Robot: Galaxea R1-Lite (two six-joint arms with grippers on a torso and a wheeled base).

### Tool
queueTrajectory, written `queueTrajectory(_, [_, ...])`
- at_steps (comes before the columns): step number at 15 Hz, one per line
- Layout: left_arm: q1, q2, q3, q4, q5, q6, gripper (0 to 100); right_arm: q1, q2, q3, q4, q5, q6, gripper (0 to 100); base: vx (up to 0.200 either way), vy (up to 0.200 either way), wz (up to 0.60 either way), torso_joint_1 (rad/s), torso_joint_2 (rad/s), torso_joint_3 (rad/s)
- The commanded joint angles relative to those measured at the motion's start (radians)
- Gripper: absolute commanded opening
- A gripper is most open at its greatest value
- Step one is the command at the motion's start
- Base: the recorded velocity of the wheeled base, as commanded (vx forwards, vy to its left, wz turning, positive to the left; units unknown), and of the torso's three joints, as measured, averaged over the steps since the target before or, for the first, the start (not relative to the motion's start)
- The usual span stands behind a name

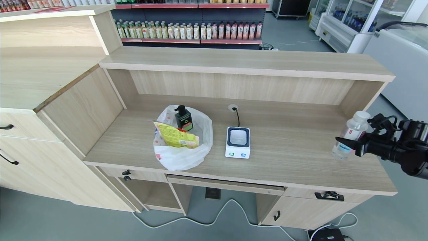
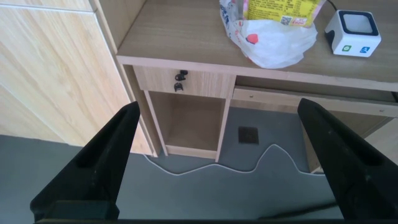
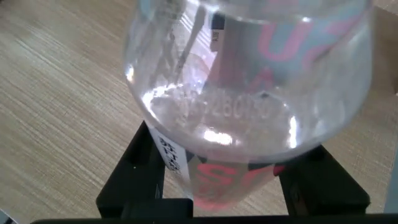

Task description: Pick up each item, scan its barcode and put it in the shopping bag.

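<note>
My right gripper [image 1: 345, 143] is clamped low on the clear water bottle [image 1: 353, 129] at the right end of the counter [image 1: 294, 164], well apart from the scanner [image 1: 238, 142]. I judge that the slick plastic could slip or swivel in this low grip. The bottle's long axis is near upright, with the cap on top and leaning right. My left gripper [image 2: 221, 162] hangs spread open.

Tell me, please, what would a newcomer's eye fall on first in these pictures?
First, the white shopping bag on the left part of the wooden counter, with a yellow packet and a dark pump bottle in it. Beside it, toward the robot's right, sits a small white scanner. At the counter's right end, the right gripper is shut on a clear water bottle.
</note>
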Motion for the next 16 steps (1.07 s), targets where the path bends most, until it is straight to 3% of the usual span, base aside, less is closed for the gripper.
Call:
queueTrajectory(1, [0.0, 0.0, 0.0, 0.0, -0.002, 0.0, 100, 0.041, -0.117, 0.002, 0.016, 0.029, 0.082, 0, 0.0, 0.0, 0.0, 0.0, 0.0, 0.0])
queueTrajectory(5, [0.0, 0.0, 0.0, 0.0, 0.0, 0.0, 100, 0.156, -0.338, 0.005, 0.102, 0.097, 0.318, 0, 0.0, 0.0, 0.0, 0.0, 0.0, 0.0])
queueTrajectory(8, [0.0, 0.0, 0.0, 0.0, -0.002, 0.0, 100, 0.304, -0.461, -0.066, 0.127, 0.131, 0.527, 0, 0.0, 0.0, 0.0, 0.0, 0.0, 0.0])
queueTrajectory(12, [0.0, 0.0, 0.0, 0.0, 0.0, 0.0, 100, 0.532, -0.542, -0.162, 0.219, 0.131, 0.551, 0, 0.0, 0.0, 0.0, 0.0, 0.0, 0.0])
queueTrajectory(16, [0.0, 0.0, 0.0, 0.0, 0.0, 0.0, 100, 0.724, -0.636, -0.156, 0.303, 0.124, 0.55, 0, 0.0, 0.0, 0.0, 0.0, 0.0, 0.0])
